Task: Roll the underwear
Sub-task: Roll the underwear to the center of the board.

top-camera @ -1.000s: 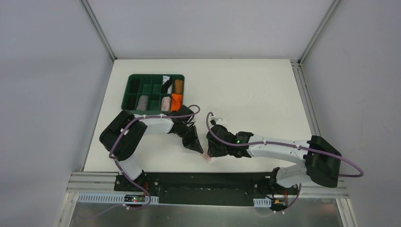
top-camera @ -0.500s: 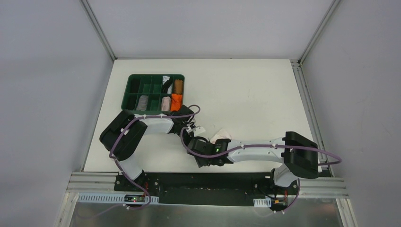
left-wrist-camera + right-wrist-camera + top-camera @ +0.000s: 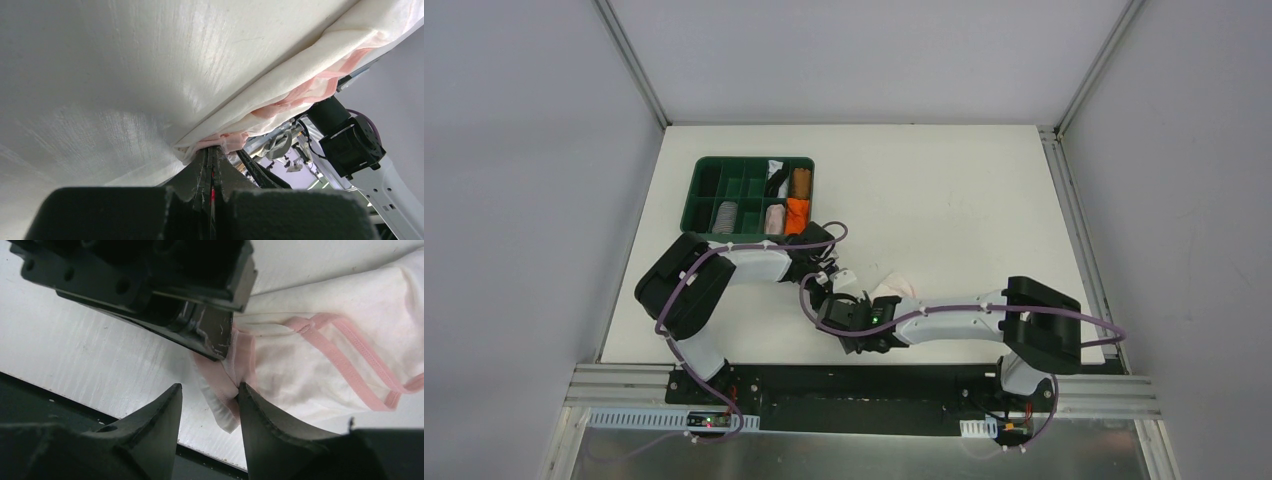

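Left gripper pinches the underwear hem; right gripper, jaws apart, sits low beside it

The overhead view is bright and even, lit softly from above; the white table sits close to overexposed, and shadows on it are faint and short. Focus holds across that frame, though the straight enclosure rails lean outward toward the corners. The left wrist view is very close: the table shows a streaky sheen with a mild patch of glare, the left gripper's fingers are dark, underexposed and blurred, and the underwear looks slightly soft. In the right wrist view the underwear's pink edging is crisp, while the right gripper's fingers are black, featureless and soft-edged along the bottom
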Available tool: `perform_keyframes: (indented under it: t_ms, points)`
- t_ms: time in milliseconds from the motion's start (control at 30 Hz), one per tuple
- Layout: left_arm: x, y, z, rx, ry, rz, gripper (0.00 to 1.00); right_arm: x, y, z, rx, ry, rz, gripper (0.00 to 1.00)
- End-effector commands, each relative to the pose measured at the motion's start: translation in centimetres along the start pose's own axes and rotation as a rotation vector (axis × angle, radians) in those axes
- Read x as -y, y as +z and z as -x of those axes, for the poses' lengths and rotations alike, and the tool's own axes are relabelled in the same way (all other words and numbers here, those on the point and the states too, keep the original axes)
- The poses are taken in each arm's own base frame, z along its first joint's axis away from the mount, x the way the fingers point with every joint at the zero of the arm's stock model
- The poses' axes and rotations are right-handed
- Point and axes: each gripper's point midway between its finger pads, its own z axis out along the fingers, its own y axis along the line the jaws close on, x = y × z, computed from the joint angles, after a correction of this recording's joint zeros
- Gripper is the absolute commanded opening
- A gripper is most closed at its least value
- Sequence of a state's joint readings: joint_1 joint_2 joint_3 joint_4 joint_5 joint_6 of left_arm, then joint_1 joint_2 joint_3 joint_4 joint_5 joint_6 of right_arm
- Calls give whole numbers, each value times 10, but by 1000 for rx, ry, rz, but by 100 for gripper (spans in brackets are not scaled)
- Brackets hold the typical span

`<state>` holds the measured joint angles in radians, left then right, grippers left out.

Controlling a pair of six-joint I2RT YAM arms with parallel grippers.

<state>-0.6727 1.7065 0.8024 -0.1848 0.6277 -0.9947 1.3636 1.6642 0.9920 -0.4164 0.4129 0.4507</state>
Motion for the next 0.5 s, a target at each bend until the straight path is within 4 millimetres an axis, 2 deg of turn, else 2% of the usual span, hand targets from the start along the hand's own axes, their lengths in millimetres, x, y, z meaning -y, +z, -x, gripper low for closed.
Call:
perform_keyframes:
  t_ms: [0, 33, 100, 333, 367, 467]
  points:
    - [-6, 2, 7, 33, 2, 39, 0, 16, 14, -23, -46, -35, -73, 48]
    - [-4, 1, 7, 34, -1, 32, 0, 18, 16, -27, -52, -30, -82, 47]
    - [1, -3, 8, 37, -10, 13, 0, 23, 20, -34, -56, -25, -95, 40]
    - [24, -33, 14, 64, -40, -96, 0, 37, 27, -48, -63, 0, -100, 3]
    - [28, -40, 16, 71, -44, -118, 1, 37, 27, -48, -63, 13, -87, 0]
    - [38, -62, 19, 107, -43, -171, 15, 38, 26, -45, -55, 85, -18, 0]
